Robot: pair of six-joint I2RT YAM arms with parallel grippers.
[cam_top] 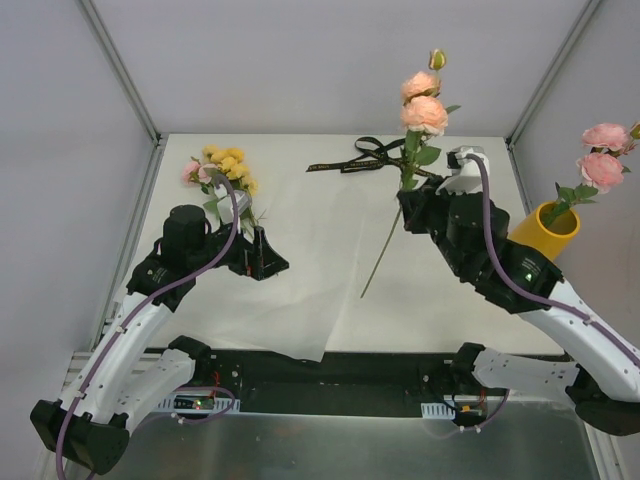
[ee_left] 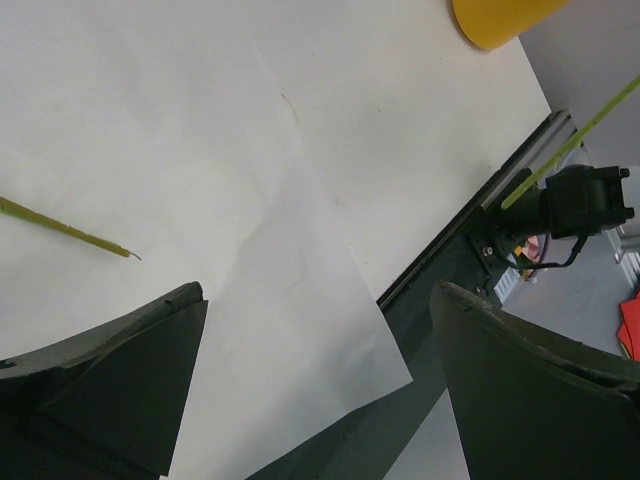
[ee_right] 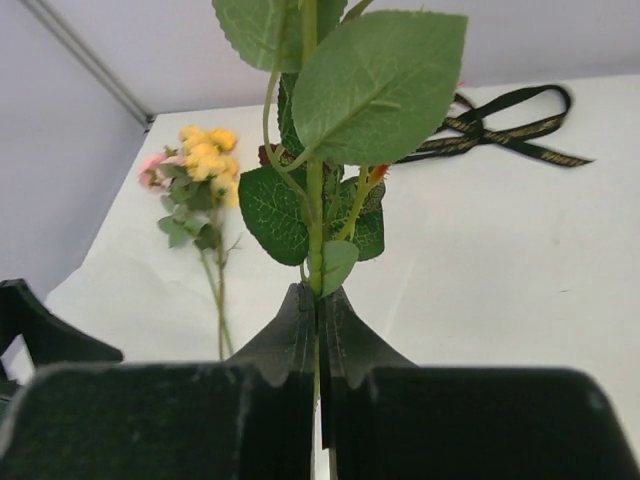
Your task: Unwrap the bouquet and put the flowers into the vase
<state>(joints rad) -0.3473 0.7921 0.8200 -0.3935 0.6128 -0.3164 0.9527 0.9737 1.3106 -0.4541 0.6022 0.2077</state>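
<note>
Right gripper (ee_right: 318, 300) pinches a rose stem (ee_right: 315, 200) upright. Left gripper (ee_left: 318, 295) hangs spread wide over white paper (ee_left: 300, 200). At right, the yellow vase (cam_top: 545, 235) holds another rose (cam_top: 603, 150).

We're looking into a robotics lab test cell: plain white walls (cam_top: 300, 60) framed by aluminium posts (cam_top: 120, 70), a white table (cam_top: 470, 320), the left arm (cam_top: 130, 330) and right arm (cam_top: 585, 325) bolted to a black base rail (cam_top: 340, 375), and a bare circuit board (cam_top: 195, 403) showing.

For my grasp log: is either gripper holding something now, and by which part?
The right gripper pinches the pink artificial rose by its thin green stem, below the leaves. The left gripper holds nothing.
</note>
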